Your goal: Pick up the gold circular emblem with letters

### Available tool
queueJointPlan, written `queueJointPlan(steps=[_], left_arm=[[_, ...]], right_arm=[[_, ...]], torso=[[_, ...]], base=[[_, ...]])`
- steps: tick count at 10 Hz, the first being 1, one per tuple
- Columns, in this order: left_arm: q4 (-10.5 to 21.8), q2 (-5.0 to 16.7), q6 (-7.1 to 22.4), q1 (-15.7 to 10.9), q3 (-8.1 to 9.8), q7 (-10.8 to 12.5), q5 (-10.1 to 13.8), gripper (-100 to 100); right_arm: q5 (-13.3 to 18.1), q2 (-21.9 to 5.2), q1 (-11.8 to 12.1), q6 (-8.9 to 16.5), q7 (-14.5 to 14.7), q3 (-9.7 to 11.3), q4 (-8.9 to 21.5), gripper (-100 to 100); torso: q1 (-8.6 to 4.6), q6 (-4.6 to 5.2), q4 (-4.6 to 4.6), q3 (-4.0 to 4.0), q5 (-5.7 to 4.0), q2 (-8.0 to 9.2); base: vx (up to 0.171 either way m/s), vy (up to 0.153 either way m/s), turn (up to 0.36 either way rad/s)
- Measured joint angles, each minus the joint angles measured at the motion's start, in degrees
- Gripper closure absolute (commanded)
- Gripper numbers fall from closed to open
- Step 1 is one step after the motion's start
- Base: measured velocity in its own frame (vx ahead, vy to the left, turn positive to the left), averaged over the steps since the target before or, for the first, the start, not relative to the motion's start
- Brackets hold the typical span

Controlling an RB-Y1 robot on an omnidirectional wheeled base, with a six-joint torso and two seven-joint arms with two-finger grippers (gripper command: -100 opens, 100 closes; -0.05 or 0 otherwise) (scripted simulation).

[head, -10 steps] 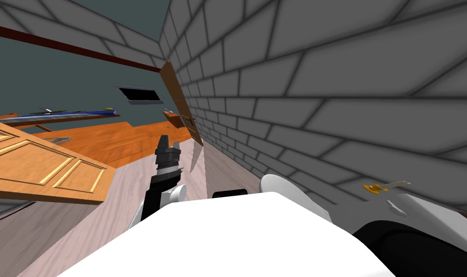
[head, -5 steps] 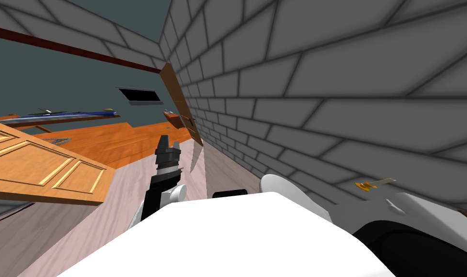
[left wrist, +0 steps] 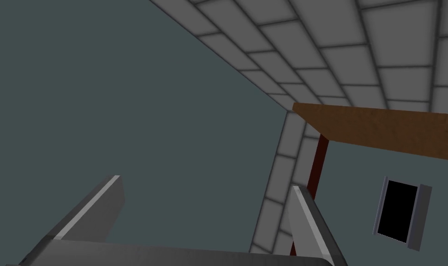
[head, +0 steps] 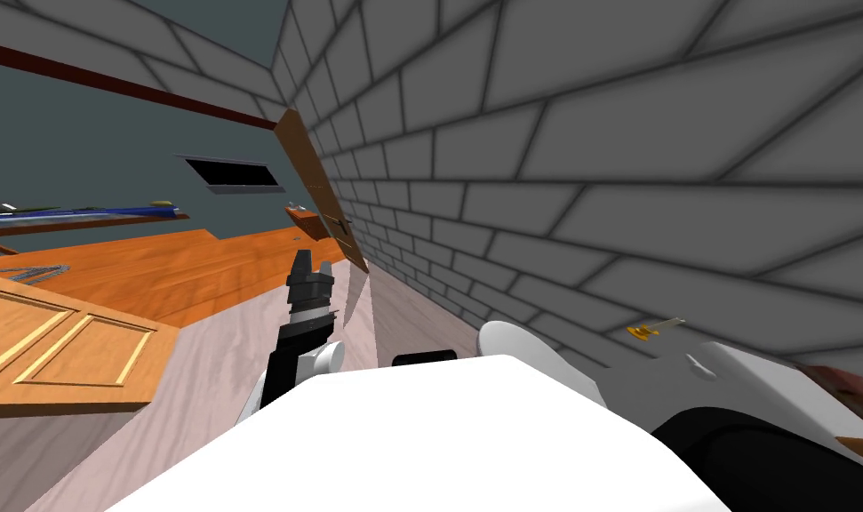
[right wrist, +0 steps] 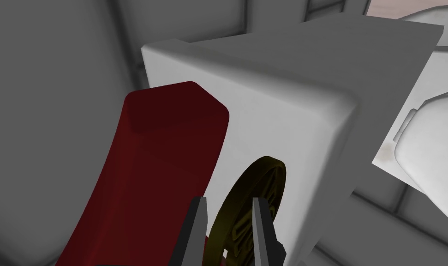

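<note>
The gold circular emblem with raised letters stands on edge between the two fingers of my right gripper, which is shut on it. In the head view a separate small gold thing with a thin pale shaft is close to the grey brick wall. A dark red curved object lies right beside the emblem. My left gripper points forward over the floor, and in its own wrist view my left gripper stands open with nothing in it.
A brown door leaf stands open ahead along the brick wall. A panelled wooden cabinet front is at the left, with orange wood floor beyond it. A dark red object shows at the lower right.
In my head view the separate small gold thing has shifted to the left and slightly up along the brick wall. My head view has then turned, sliding the cabinet and door leftward. The left arm has held still.
</note>
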Motion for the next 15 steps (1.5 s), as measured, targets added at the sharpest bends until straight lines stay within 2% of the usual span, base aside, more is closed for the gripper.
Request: queueJointPlan(steps=[1, 3, 4, 5, 6, 8, 9, 10, 12, 13, 14, 15], left_arm=[[0.0, 0.0, 0.0, -0.01, 0.0, 0.0, 0.0, 0], [0.0, 0.0, 0.0, 0.0, 0.0, 0.0, 0.0, 0], [0.0, 0.0, 0.0, -0.01, 0.0, 0.0, 0.0, 0], [0.0, 0.0, 0.0, -0.01, 0.0, 0.0, 0.0, 0], [0.0, 0.0, 0.0, 0.01, 0.0, 0.0, 0.0, 0], [0.0, 0.0, 0.0, -0.01, 0.0, 0.0, 0.0, 0], [0.0, 0.0, 0.0, 0.0, 0.0, 0.0, 0.0, 0], [0.0, 0.0, 0.0, 0.0, 0.0, 0.0, 0.0, 0], [0.0, 0.0, 0.0, -0.01, 0.0, 0.0, 0.0, 0], [0.0, 0.0, 0.0, 0.0, 0.0, 0.0, 0.0, 0], [0.0, 0.0, 0.0, 0.0, 0.0, 0.0, 0.0, 0], [0.0, 0.0, 0.0, -0.01, 0.0, 0.0, 0.0, 0]], right_arm=[[1.62, -0.02, 0.35, 0.33, -0.33, -1.17, -0.7, 100], [4.64, -0.58, 1.44, 0.9, -1.84, -4.95, -3.4, 100], [6.19, -0.44, 1.21, 0.79, -2.04, -5.92, -3.26, 100], [7.8, -0.12, -0.25, -0.09, -1.58, -5.97, -1.54, 100], [10.34, 0.59, -4.13, -2.24, -0.65, -6.87, 2.27, 100], [13.57, -0.17, -1.17, -1.0, -2.52, -9.72, -1.31, 100], [14.52, -1.09, 2.15, -0.03, -4.22, -12.1, -5.73, 100], [15.93, -1.04, 2.28, 0.42, -5.17, -14.02, -6.77, 100], [19.22, -0.59, -0.29, -0.94, -4.21, -14.8, -4.15, 100], [21.39, -0.44, -3.5, -2.78, -3.34, -16.0, -1.11, 100], [23.29, -0.46, -2.85, -3.0, -3.72, -17.61, -1.79, 100], [24.85, -0.64, -0.88, -1.99, -4.92, -18.76, -4.24, 100]], torso=[[-0.03, -0.06, 0.01, 0.02, -0.02, 0.05], [-0.03, 0.0, 0.04, 0.03, -0.16, 0.03], [-0.07, -0.05, 0.04, 0.06, -0.16, 0.09], [-0.1, -0.04, 0.05, 0.09, -0.18, 0.15], [-0.1, 0.18, 0.05, 0.1, -0.23, 0.14], [-0.14, 0.01, 0.05, 0.1, -0.26, 0.17], [-0.13, 0.15, 0.04, 0.08, -0.26, 0.12], [-0.14, 0.08, 0.04, 0.08, -0.26, 0.13], [-0.15, 0.06, 0.05, 0.14, -0.24, 0.24], [-0.14, 0.22, 0.05, 0.13, -0.24, 0.22], [-0.1, 0.14, 0.05, 0.12, -0.22, 0.2], [-0.1, 0.05, 0.05, 0.12, -0.21, 0.2]], base=[[0.054, 0.002, -0.178], [0.037, 0.003, -0.065], [0.001, -0.001, 0.033], [0.035, -0.003, -0.239], [0.053, 0.001, -0.111], [0.038, -0.001, -0.07], [0.05, 0.003, -0.14], [0.02, 0.007, 0.01], [0.019, 0.001, -0.087], [0.05, 0.005, -0.125], [0.028, 0.003, 0.0], [0.046, 0.007, -0.164]])
